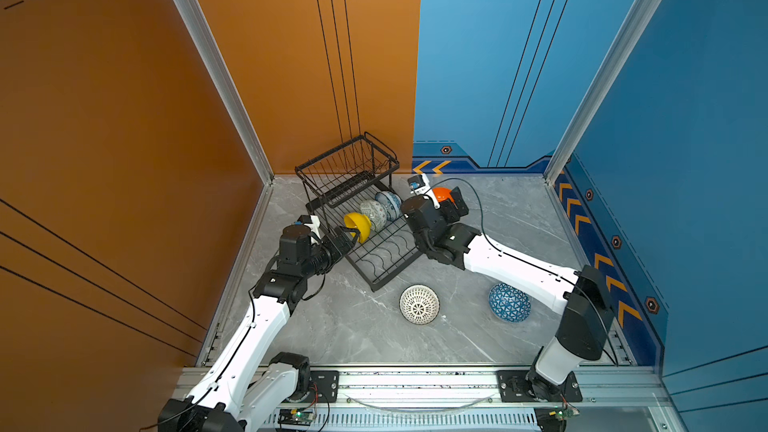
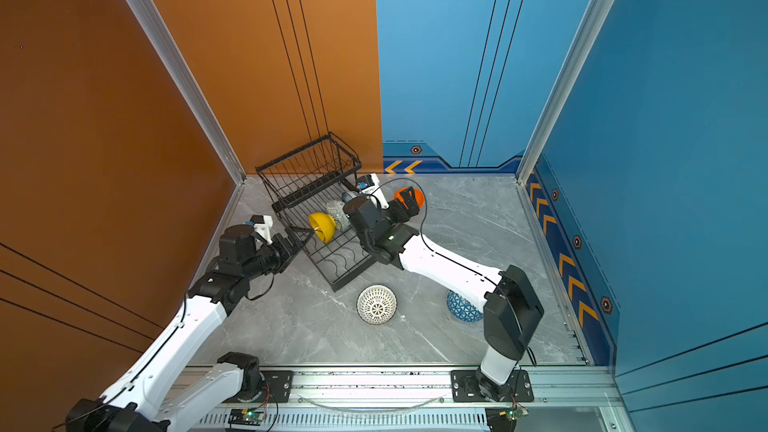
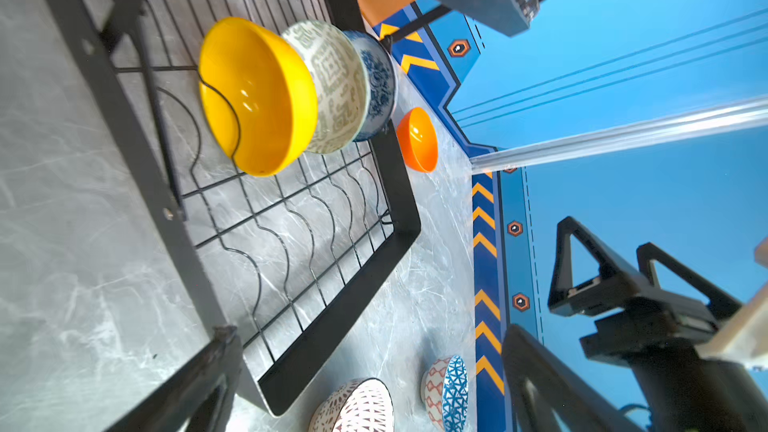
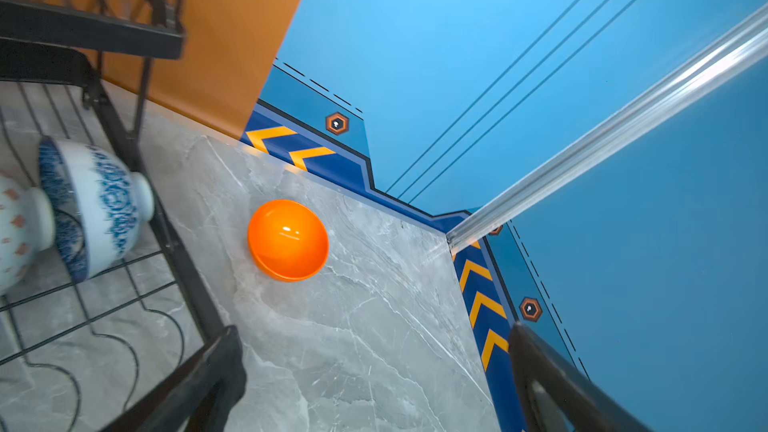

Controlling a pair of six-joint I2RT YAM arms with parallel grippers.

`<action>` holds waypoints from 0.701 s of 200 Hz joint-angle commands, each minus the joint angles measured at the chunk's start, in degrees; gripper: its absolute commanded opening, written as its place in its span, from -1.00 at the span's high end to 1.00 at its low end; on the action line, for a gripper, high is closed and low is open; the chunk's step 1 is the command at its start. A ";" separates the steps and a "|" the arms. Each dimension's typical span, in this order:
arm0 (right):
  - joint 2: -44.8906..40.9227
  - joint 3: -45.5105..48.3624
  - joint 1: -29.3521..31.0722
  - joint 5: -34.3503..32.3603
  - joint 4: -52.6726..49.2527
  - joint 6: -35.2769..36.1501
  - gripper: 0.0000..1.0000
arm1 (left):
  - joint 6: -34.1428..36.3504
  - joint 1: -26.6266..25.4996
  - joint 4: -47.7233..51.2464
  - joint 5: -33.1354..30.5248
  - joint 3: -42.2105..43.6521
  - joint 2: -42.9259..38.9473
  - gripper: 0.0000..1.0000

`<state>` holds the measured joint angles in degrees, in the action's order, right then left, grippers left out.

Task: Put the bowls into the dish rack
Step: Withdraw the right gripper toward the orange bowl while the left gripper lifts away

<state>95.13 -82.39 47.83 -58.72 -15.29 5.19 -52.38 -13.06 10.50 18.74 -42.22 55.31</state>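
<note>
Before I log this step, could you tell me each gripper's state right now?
Left gripper: open, empty.
Right gripper: open, empty; orange bowl not held.

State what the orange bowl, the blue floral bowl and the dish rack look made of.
Orange bowl: probably plastic, glossy; uniform colour, sharp highlights.
Blue floral bowl: likely glazed ceramic; printed pattern, foot ring.
Dish rack: metal wire and bar, matte black coating.
</note>
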 commanded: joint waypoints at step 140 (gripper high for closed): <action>22.67 -18.76 -36.78 63.82 -14.30 -36.11 -0.81 | 13.96 -22.10 3.87 -12.25 -30.70 33.51 -0.96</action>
<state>112.22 -95.39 12.40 -3.88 -26.61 -26.52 -40.36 -35.22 13.56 5.58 -69.41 86.13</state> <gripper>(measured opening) 0.931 0.981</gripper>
